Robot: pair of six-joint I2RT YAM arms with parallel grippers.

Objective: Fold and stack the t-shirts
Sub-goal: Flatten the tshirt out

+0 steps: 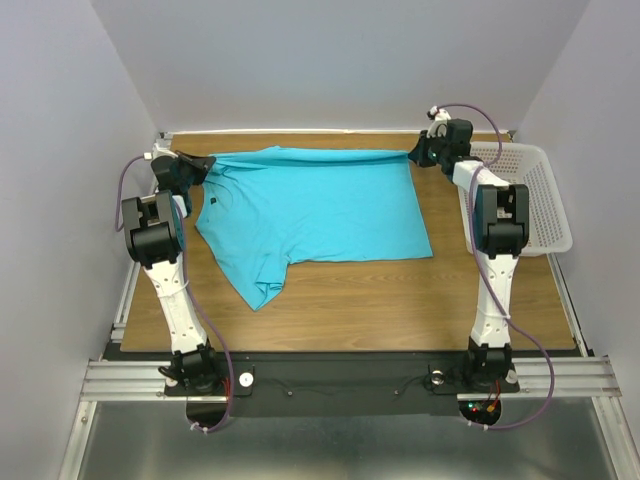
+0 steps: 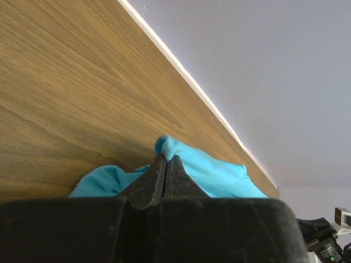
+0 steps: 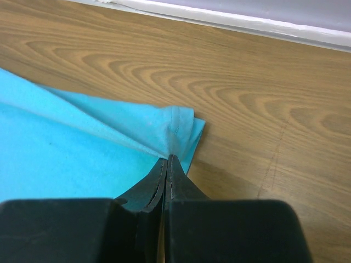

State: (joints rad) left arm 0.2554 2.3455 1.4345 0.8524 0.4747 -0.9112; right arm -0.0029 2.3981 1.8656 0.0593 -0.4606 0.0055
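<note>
A turquoise t-shirt [image 1: 310,210] lies spread over the far half of the wooden table, its far edge pulled taut between both arms. My left gripper [image 1: 205,163] is shut on the shirt's far left corner; in the left wrist view a small bunch of turquoise cloth [image 2: 189,161] sticks out past the closed tips [image 2: 166,159]. Over at the far right corner my right gripper [image 1: 416,155] is shut on the hemmed cloth [image 3: 164,129], which fans out from the pinched tips [image 3: 167,159]. One sleeve hangs toward the near left.
A white mesh basket [image 1: 540,200] stands at the table's right edge beside the right arm. The back wall and the table's far edge [image 1: 330,133] run just behind both grippers. Bare wood [image 1: 400,300] shows in front of the shirt.
</note>
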